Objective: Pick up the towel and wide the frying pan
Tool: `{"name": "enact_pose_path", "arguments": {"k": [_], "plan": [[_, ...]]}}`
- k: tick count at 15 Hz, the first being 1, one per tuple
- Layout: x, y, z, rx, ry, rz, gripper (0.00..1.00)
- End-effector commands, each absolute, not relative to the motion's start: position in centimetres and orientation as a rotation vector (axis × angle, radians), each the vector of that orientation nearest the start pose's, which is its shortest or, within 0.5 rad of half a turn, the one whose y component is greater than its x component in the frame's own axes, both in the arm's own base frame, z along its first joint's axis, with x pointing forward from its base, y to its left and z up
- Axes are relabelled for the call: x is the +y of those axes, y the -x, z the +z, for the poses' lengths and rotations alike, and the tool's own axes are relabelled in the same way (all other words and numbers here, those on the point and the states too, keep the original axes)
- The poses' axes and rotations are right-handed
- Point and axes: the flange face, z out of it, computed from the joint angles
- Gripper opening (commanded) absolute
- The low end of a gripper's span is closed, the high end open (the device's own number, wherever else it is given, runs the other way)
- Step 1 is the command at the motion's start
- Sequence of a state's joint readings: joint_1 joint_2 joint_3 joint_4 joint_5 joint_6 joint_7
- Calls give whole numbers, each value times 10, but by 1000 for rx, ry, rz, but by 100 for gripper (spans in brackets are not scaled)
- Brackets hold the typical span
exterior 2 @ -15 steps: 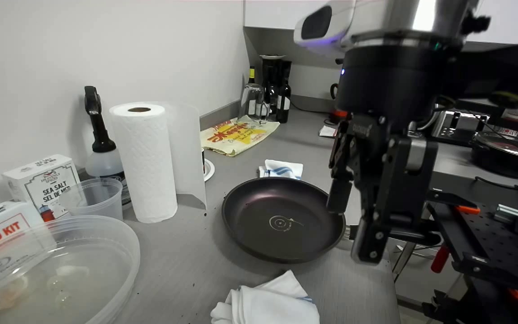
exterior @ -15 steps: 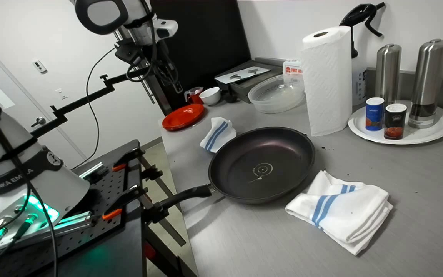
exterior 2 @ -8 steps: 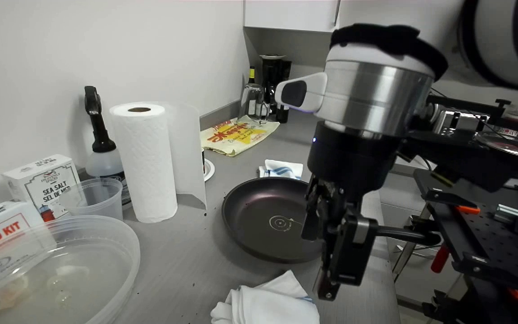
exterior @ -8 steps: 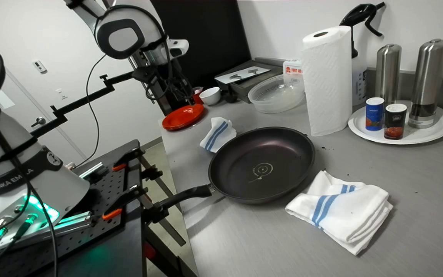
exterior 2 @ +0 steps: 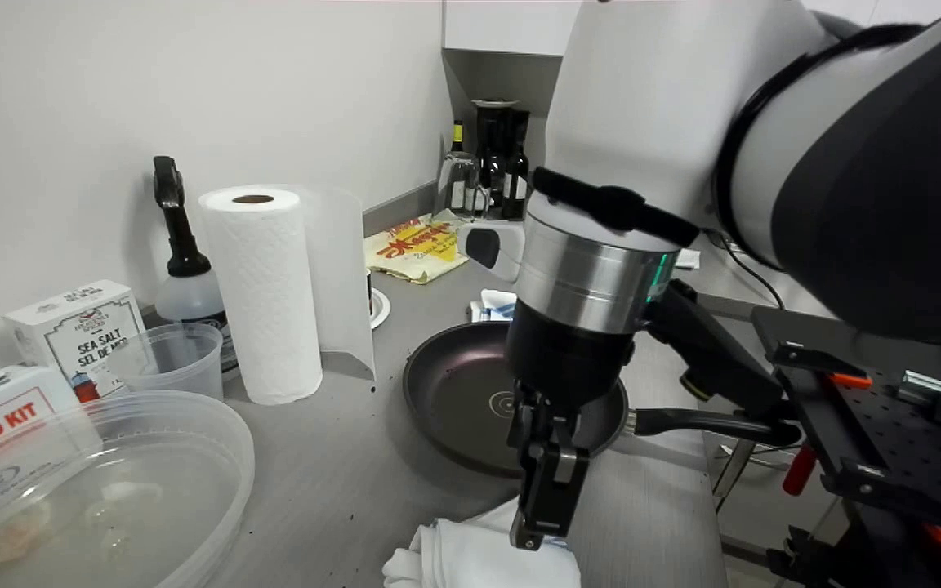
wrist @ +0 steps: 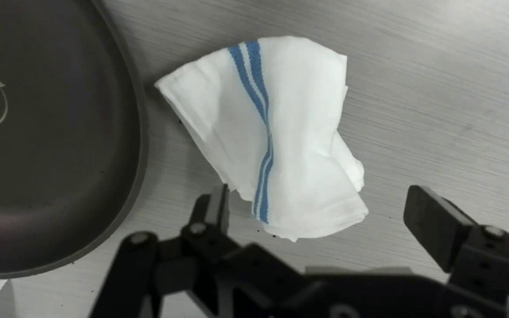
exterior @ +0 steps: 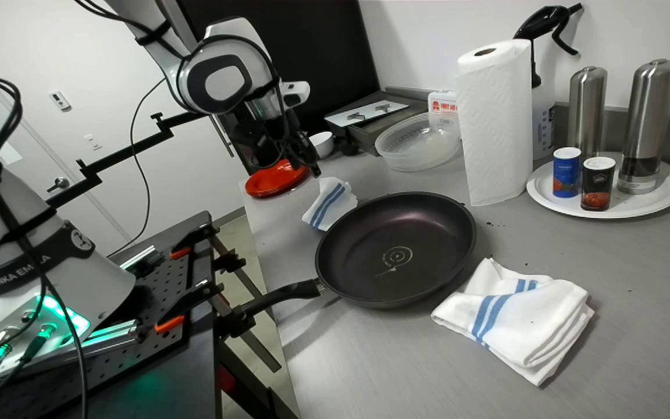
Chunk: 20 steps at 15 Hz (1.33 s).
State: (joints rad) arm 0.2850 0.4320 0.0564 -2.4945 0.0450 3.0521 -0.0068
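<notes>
Wrist view: your gripper [wrist: 324, 216] stands with its fingers [wrist: 440, 229] spread well apart; the blue-striped towel [wrist: 301, 132] lies folded on the counter [wrist: 440, 97], just beside the frying pan [wrist: 55, 132], a visible gap between.

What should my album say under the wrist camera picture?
Open black gripper near a blue-striped white cloth towel lying beside a round dark frying pan.

The towel [wrist: 301, 123] is matt woven cloth. The pan [exterior: 405, 233] is smooth with a dull sheen, its handle [exterior: 281, 295] plastic-looking and matt. The counter [wrist: 449, 97] looks satin, finely streaked. The gripper [wrist: 320, 213] is mostly matt, its screws [wrist: 494, 231] shiny metal. The roll [exterior 2: 265, 302] is dimpled paper, the tub [exterior 2: 234, 478] clear smooth plastic, the mills [exterior: 651, 110] shiny metal.
</notes>
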Motion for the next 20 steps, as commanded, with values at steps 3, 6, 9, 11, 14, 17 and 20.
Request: {"name": "enact_pose_path", "arguments": {"k": [3, 6, 9, 11, 14, 17, 20], "plan": [[167, -461, 101, -435, 3101, -219, 100], [182, -447, 75, -420, 3117, -196, 100], [197, -435, 52, -416, 3129, -177, 100], [204, -430, 41, -415, 3135, -169, 100], [212, -428, 30, -408, 3145, -168, 100], [215, -428, 25, -388, 3157, -166, 100], [216, -429, 22, -359, 3165, -164, 100]]}}
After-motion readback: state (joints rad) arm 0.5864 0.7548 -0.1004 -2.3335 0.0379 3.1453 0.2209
